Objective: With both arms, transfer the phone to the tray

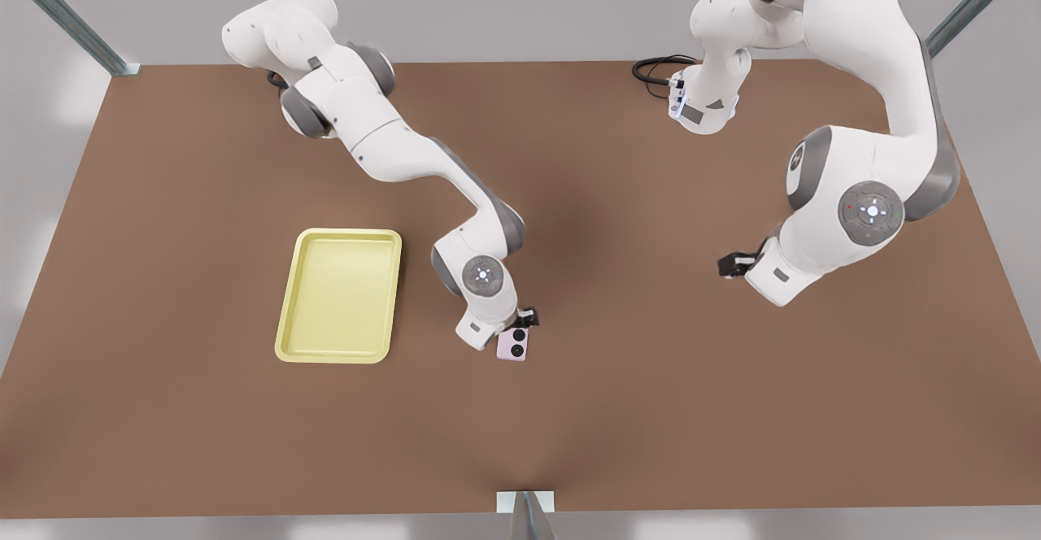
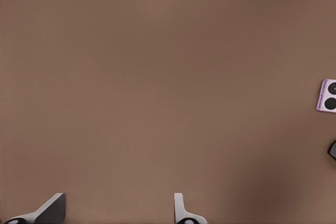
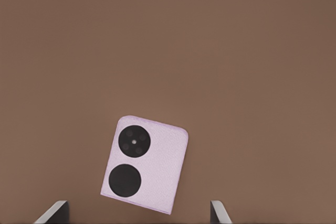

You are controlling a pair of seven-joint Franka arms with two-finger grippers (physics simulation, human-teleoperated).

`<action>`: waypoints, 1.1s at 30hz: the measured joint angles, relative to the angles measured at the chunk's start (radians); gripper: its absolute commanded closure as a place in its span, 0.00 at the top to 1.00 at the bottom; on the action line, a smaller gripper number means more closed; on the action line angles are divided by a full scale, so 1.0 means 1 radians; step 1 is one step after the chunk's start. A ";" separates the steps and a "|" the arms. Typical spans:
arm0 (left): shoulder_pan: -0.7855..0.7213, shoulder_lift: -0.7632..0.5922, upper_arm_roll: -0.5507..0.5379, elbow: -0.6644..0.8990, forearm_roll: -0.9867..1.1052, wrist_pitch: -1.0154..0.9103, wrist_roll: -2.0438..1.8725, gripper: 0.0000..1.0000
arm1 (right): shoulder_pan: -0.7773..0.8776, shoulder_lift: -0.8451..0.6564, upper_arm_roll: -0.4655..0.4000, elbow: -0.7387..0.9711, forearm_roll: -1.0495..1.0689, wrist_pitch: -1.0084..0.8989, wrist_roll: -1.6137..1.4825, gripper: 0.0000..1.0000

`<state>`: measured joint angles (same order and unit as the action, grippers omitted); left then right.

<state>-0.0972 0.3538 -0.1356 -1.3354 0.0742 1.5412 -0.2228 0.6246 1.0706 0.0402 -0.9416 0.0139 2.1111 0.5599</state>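
Phone [image 1: 513,346] lies flat on table [image 1: 651,402], face w/ two black circles up, somewhat to the front of mid-table, a bit to the front view's right of tray [image 1: 341,235]. Not touching the tray; bare table between them.

R gripper [image 1: 529,316] hangs just above the phone. In the R wrist view its fingers [image 3: 58,211] are spread wide, nothing held, and the phone sits skewed relative to the line between them, closer to one finger than the other. Contact w/ phone: none seen.

L gripper [image 1: 732,264] is well apart, toward the front view's right, high over bare table. Released too, jaws apart on nothing. It waits.

Step in hand, by my read: R arm lining up the pick. To do well:
- centre over the slab so both pads meet opposite edges together.
- rotate wrist to square up w/ the phone's sides; a skewed close may spin it.
- slab is thin, so go down nearly to table level before closing.
- lift clear of the tray rim before crossing.
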 measured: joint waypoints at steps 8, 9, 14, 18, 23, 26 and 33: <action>0.004 0.014 0.005 0.001 0.026 0.017 0.046 1.00 | 0.022 0.029 -0.027 0.000 -0.020 0.090 0.251 1.00; 0.004 0.016 0.005 0.002 0.026 0.018 0.050 1.00 | 0.029 0.029 -0.035 -0.005 -0.043 0.091 0.275 1.00; 0.004 0.022 0.005 0.002 0.024 0.022 0.069 1.00 | 0.036 0.041 -0.038 0.002 -0.104 0.092 0.358 1.00; 0.004 0.027 0.006 0.002 0.023 0.024 0.081 1.00 | 0.037 0.070 -0.036 0.019 -0.116 0.099 0.407 1.00; 0.005 0.032 0.007 0.002 0.024 0.025 0.093 1.00 | 0.038 0.090 -0.030 0.023 -0.121 0.114 0.444 1.00; 0.005 0.036 0.007 0.002 0.027 0.025 0.099 1.00 | 0.038 0.098 -0.022 0.023 -0.121 0.126 0.458 1.00; 0.005 0.039 0.007 0.003 0.032 0.025 0.109 1.00 | 0.038 0.118 -0.004 0.036 -0.122 0.149 0.478 1.00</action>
<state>-0.0921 0.3924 -0.1286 -1.3320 0.1059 1.5666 -0.1142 0.6629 1.1886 0.0365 -0.9060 -0.1083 2.2604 1.0384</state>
